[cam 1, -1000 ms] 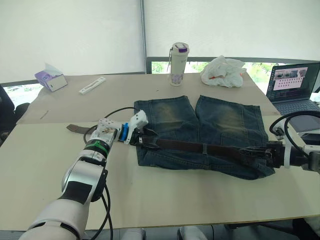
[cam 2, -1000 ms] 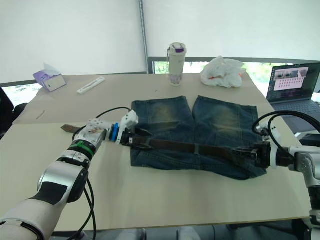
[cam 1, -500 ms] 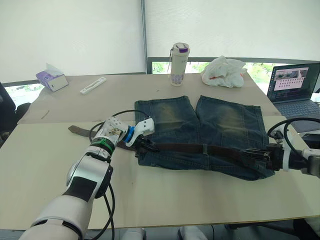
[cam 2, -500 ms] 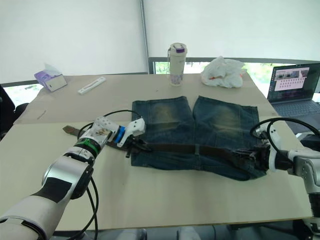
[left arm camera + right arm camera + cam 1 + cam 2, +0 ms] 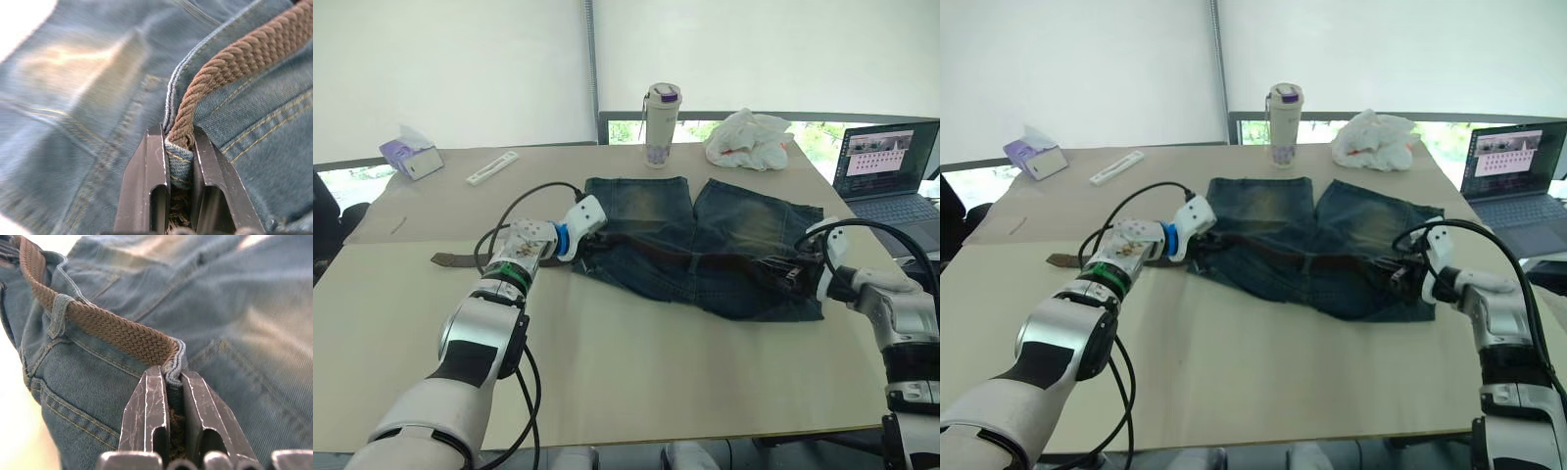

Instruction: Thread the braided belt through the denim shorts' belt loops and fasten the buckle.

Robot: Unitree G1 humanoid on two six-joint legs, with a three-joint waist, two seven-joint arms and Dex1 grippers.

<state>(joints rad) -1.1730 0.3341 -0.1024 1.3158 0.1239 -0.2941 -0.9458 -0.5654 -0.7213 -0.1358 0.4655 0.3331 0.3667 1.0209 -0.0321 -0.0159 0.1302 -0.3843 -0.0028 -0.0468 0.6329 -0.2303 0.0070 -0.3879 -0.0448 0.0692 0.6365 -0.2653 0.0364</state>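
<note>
Denim shorts (image 5: 700, 250) lie bunched across the middle of a pale tabletop (image 5: 636, 372), waistband toward the robot, both faded legs pointing at the far window. The left pincer (image 5: 579, 257) is clamped on the waistband's left end, where the left wrist view shows its two black fingers (image 5: 146, 188) pressed together on a fold of denim with the braided belt (image 5: 234, 61) running out between them. The right pincer (image 5: 793, 274) grips the waistband's right end in the same way: in the right wrist view its fingers (image 5: 144, 421) squeeze the denim edge together with the brown strap, which then passes under one of the belt loops (image 5: 57, 313) farther along the band. Between the two grips the belt sits along the waistband, partly hidden in the folds. A loose tail of it (image 5: 460, 259) trails flat on the tabletop to the left of the shorts, behind the left arm. I cannot make out the buckle in any view.

Beyond the shorts stand a white bottle with a purple lid (image 5: 660, 123) and, near it to the right, a crumpled white plastic bag (image 5: 749, 140). A tissue box (image 5: 410, 157) and a white flat strip (image 5: 492, 167) lie at far left. An open laptop (image 5: 891, 171) sits off the tabletop's right side.
</note>
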